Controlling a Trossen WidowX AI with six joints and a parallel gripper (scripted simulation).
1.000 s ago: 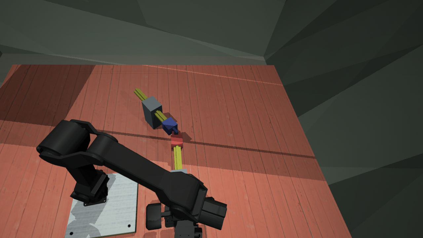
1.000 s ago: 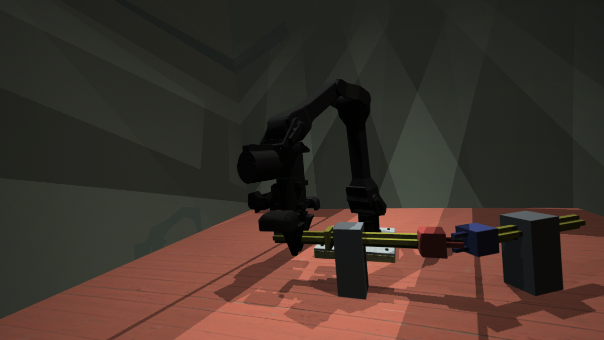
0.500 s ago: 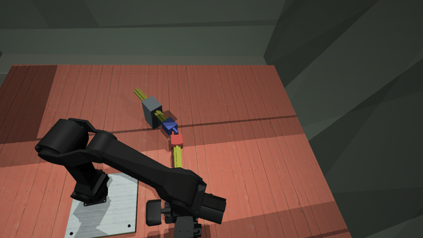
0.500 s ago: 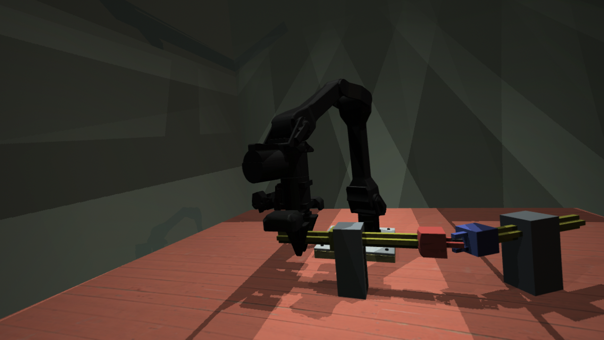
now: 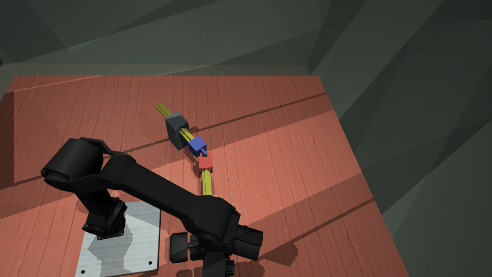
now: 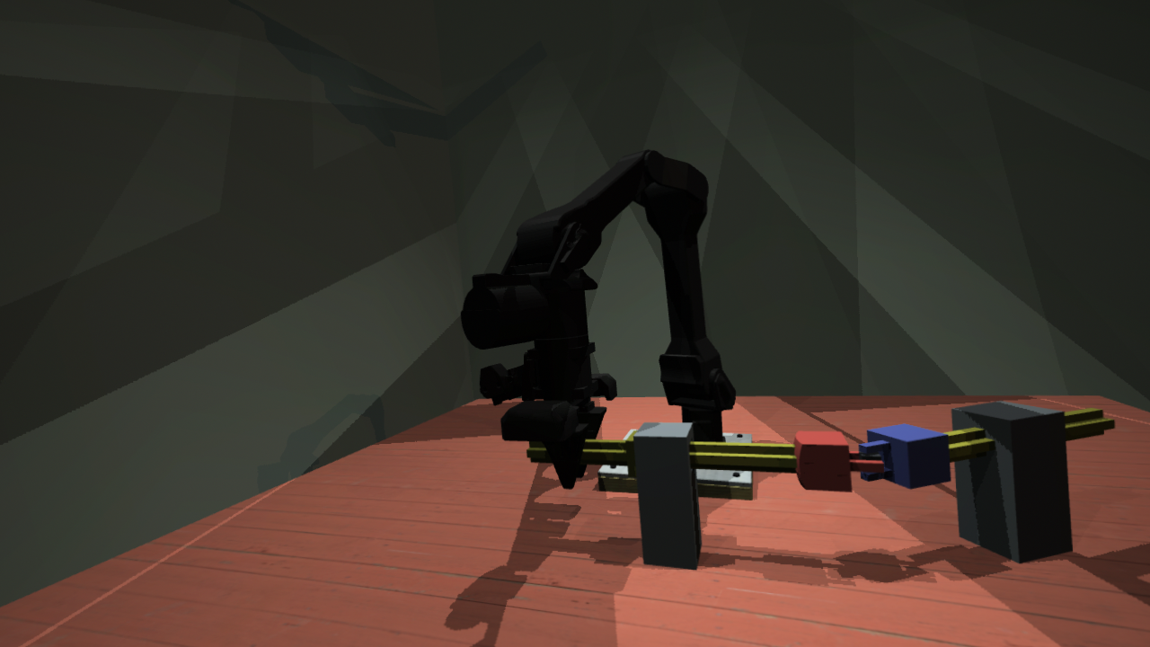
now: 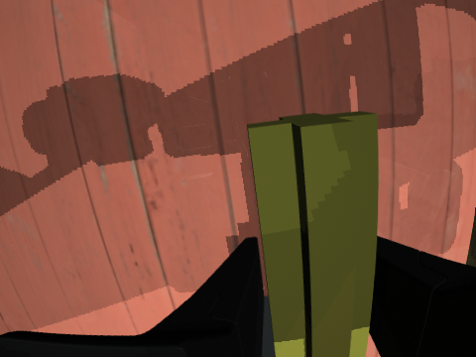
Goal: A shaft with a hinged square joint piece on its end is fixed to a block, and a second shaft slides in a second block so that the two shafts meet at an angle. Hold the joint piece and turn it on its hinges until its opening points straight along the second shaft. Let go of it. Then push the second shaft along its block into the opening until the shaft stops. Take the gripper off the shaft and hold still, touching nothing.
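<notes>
The red joint piece hangs on the blue fork at the end of the first shaft, held by the first grey block. The second yellow shaft runs through the second grey block and its end meets the red piece in line; how deep it sits is hidden. Its collar is against that block. My gripper is open a little around the shaft's free end, with a narrow gap at the left finger.
The arm crosses over the second block and hides it in the top view. The metal base plate lies beside the second shaft. The wooden table ends at the right in the top view.
</notes>
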